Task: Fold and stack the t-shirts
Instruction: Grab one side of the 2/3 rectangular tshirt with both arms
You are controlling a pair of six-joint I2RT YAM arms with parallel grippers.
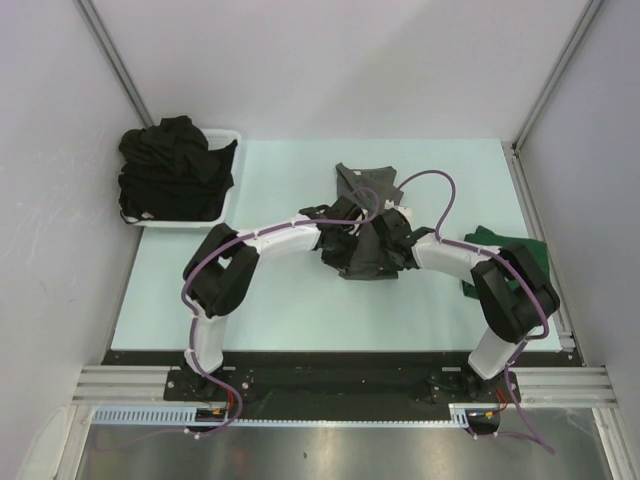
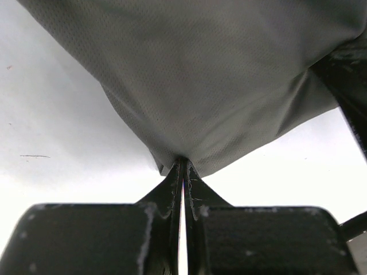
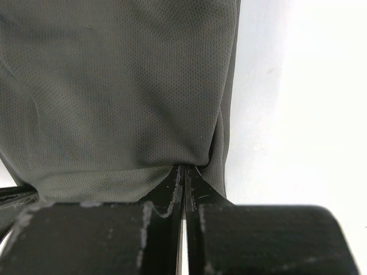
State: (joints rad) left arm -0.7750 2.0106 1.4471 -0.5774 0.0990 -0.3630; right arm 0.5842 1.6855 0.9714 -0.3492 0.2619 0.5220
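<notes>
Two pincers share one garment: the left pincer (image 2: pixel 183 164) and the right pincer (image 3: pixel 183 169) are each clenched on a pinch of the soft charcoal grey fabric t-shirt (image 1: pixel 362 262), which is bunched at the middle of the bench (image 1: pixel 280 305). For a clean fold they likely need to open and let go of the cloth, which already lies on the bench. The white plastic basket (image 1: pixel 180 224) at far left holds a heap of black t-shirts (image 1: pixel 170 170). A dark green t-shirt (image 1: pixel 490 240) lies at the right edge.

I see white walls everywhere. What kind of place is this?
Likely a robot lab booth: white walls around a table, two bolted-down arms holding a grey t-shirt, a basket of black shirts.
</notes>
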